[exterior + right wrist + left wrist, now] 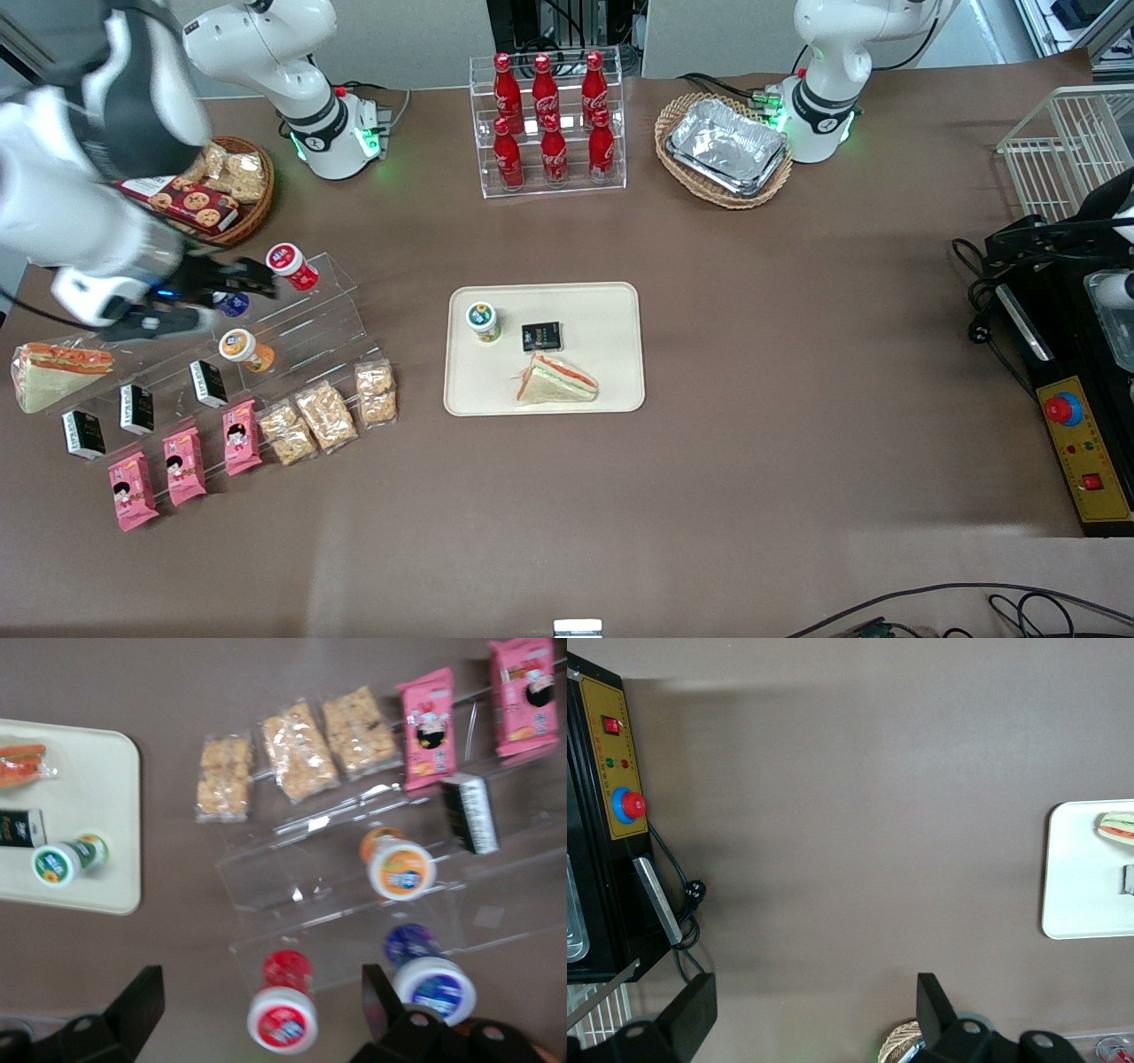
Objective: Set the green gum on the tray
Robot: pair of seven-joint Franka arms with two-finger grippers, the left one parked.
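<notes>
The green gum stands upright on the cream tray, at the tray's corner nearest the working arm's end and farther from the front camera. It shows as a white-lidded green bottle on the tray in the right wrist view. My gripper hangs open and empty above the clear acrylic stand, well away from the tray. A red-bodied bottle shows between its spread fingers. A strip of the tray also appears in the left wrist view.
On the tray lie a wrapped sandwich and a black packet. The stand holds red, blue and orange bottles, with snack packets in front. A cola rack and a foil-tray basket stand farther away.
</notes>
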